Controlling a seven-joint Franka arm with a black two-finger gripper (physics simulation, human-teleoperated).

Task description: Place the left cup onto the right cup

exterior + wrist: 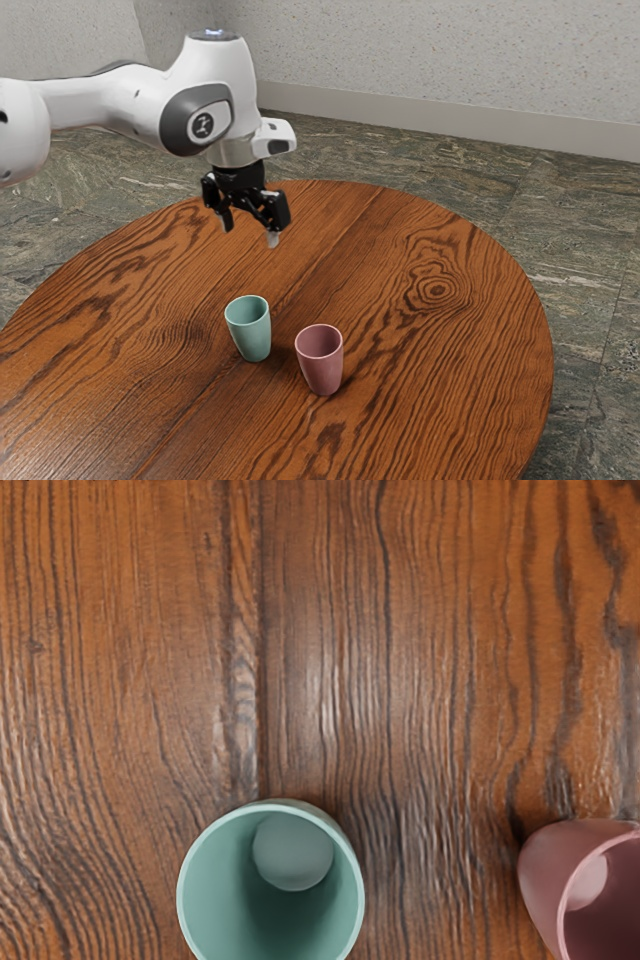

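Teal cup (248,327) and pink cup (319,358), rims apart

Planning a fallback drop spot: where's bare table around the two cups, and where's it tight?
The table is bare across the exterior view's right, from the pink cup to the rim, and across its left beyond the teal cup. Bare too behind the cups, under the open gripper. Only the narrow gap between the cups is tight.

The table (430,300) is glossy grained wood; the teal cup (248,327) and pink cup (320,358) look matt, smooth.
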